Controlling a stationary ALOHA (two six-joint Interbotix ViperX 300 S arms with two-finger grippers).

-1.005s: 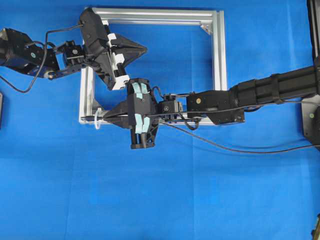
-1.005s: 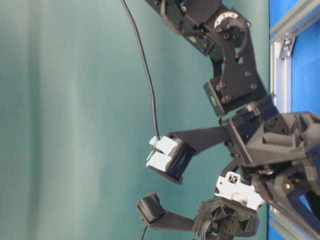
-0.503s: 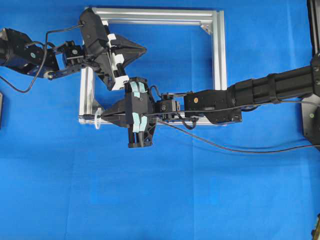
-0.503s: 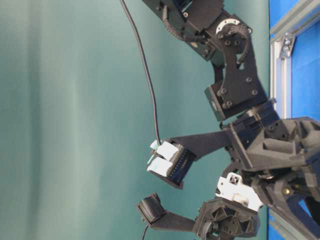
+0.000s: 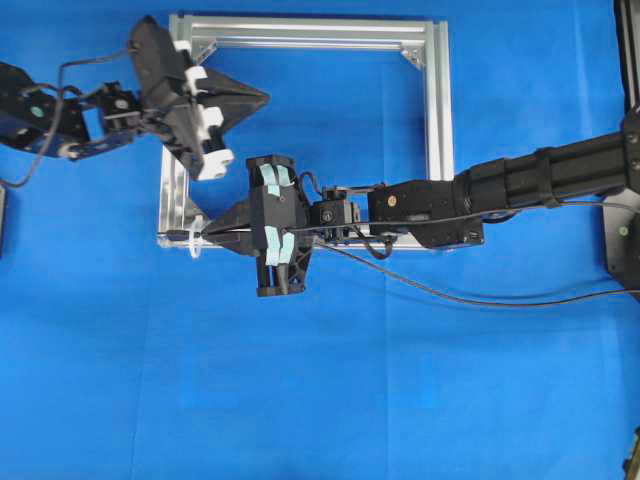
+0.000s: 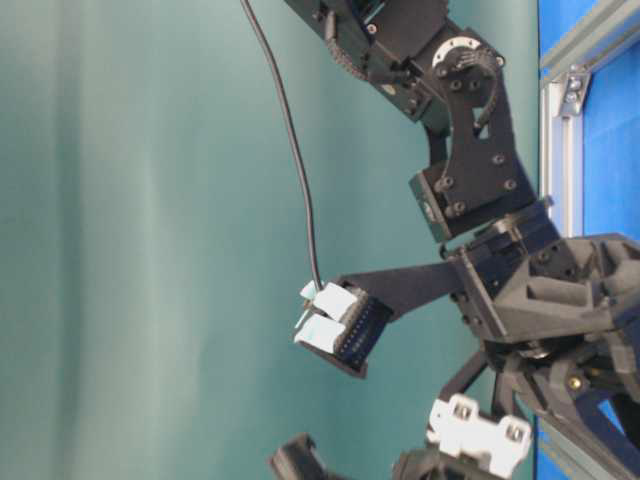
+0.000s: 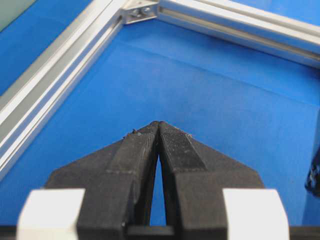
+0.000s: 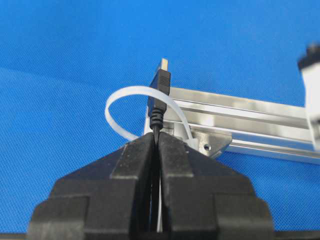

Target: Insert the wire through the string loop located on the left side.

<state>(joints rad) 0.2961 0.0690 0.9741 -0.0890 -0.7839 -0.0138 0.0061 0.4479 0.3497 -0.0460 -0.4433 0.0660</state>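
Observation:
My right gripper (image 5: 207, 232) (image 8: 156, 137) is shut on the wire (image 5: 450, 295) just behind its plug (image 8: 160, 85). It sits at the silver frame's (image 5: 437, 100) lower left corner. The white string loop (image 8: 120, 97) (image 5: 195, 247) arcs out from that corner. The plug crosses the loop's arc, and its metal tip (image 5: 174, 236) reaches past the loop to the left. The rest of the wire trails away to the right across the blue cloth. My left gripper (image 5: 265, 97) (image 7: 159, 123) is shut on nothing, up over the frame's upper left part, pointing right.
The frame's rails (image 7: 45, 85) run to the left of and ahead of my left gripper, with a corner bracket (image 7: 140, 12) between them. The right arm (image 5: 520, 185) lies across the frame's bottom rail (image 8: 250, 112). Blue cloth (image 5: 350, 400) covers the table.
My left gripper has drawn back left, away from the right gripper. The right gripper first slid a little left with the plug into the loop, then held still.

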